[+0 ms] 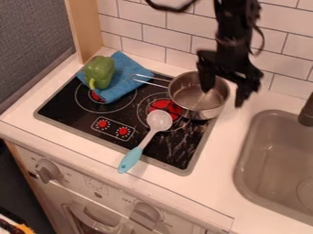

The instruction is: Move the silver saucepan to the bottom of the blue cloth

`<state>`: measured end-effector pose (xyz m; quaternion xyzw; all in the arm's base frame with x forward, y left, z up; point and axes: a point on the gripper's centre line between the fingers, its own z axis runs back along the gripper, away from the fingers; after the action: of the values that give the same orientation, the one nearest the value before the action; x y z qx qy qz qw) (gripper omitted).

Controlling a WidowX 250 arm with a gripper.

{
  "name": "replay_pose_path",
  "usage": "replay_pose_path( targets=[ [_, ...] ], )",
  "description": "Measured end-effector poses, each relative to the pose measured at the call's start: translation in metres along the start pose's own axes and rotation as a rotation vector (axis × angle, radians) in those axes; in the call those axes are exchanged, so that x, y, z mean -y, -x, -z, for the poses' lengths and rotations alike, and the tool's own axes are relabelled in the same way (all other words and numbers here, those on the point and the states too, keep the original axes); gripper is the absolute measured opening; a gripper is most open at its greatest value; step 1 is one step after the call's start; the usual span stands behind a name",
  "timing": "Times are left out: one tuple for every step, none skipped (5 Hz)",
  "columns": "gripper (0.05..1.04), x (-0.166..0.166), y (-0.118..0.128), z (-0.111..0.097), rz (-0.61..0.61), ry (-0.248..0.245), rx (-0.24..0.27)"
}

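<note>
The silver saucepan [191, 101] rests on the back right part of the black stovetop, its wire handle extending left to the blue cloth. My gripper [223, 97] hangs over the pan's right side with its fingers spread: one is over the inside of the pan, the other outside to the right of the rim. The fingers stand apart, and I cannot tell whether either touches the metal. The blue cloth [126, 69] lies crumpled at the stove's back left, partly covered by a green pepper [100, 71].
A spoon [146, 140] with a pale bowl and light blue handle lies across the stove's front, left of and below the pan. The grey sink [269, 151] and its faucet [307, 112] are at the right. A tiled wall [147, 32] stands behind, and a wooden post [87, 27] at back left.
</note>
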<state>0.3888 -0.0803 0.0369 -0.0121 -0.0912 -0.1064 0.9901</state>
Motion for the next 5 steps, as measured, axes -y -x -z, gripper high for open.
replay_pose_path(
  targets=[
    [0.944,0.008,0.000,0.020,-0.034,0.004,-0.029],
    [0.643,0.007,0.000,0.028,-0.078,-0.005,-0.014],
    [0.374,0.005,0.001,0.028,-0.085,-0.012,-0.015],
    [0.175,0.006,0.007,0.027,-0.085,-0.014,-0.024],
    [0.090,0.008,0.013,0.018,-0.056,0.006,-0.019]
  ],
)
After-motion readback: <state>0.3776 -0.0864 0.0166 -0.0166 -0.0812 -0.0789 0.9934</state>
